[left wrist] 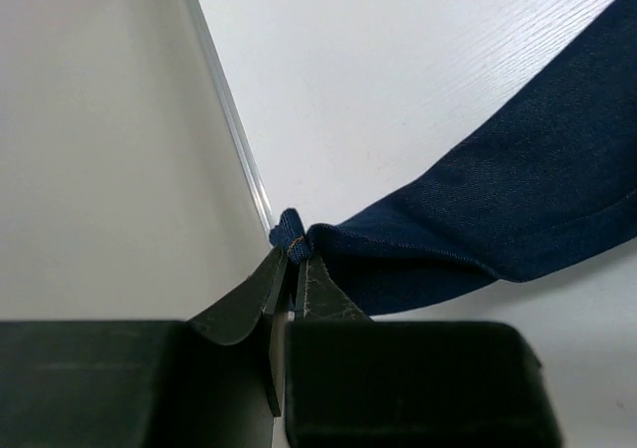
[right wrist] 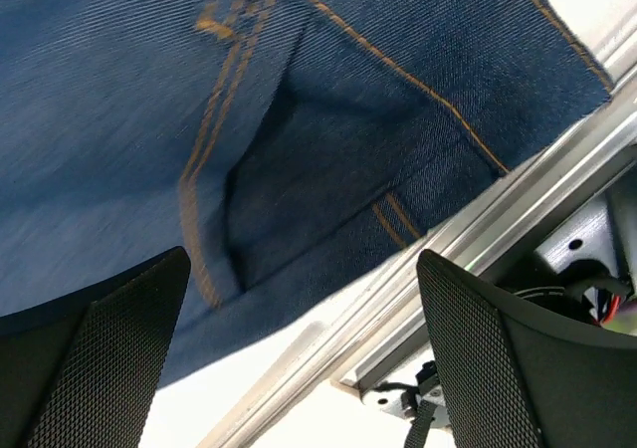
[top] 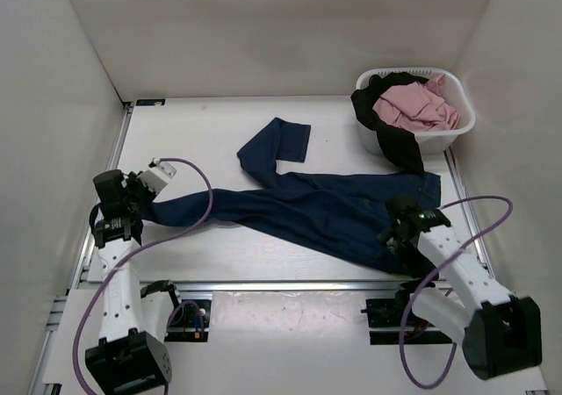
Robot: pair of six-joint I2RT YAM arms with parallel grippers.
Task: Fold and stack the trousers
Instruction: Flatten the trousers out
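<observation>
The jeans (top: 316,206) lie unfolded across the middle of the table (top: 211,118). One leg runs out straight toward the left edge. The other kinks back toward the far side, with its hem (top: 294,140) lying flat. The waist sits at the right, close to the near rail (right wrist: 478,239).

The left gripper (left wrist: 294,261) has its fingers pressed together on the very corner of the straight leg's hem, and a small nub of denim shows past the tips. The right gripper (top: 397,224) hangs over the waist end with its fingers spread wide and nothing between them. Below it is a pocket (right wrist: 299,199) with tan stitching.

Denim like this is probably weighty for cloth and limp, too soft to keep a crease unaided. It should drag on the tabletop rather than slide. The doubled hems and the waistband look like the firmest places to pinch.

Close to the jeans at the far right, a white laundry basket (top: 465,114) holds a pink garment (top: 413,105) and a black garment (top: 395,145) draped over its rim.
</observation>
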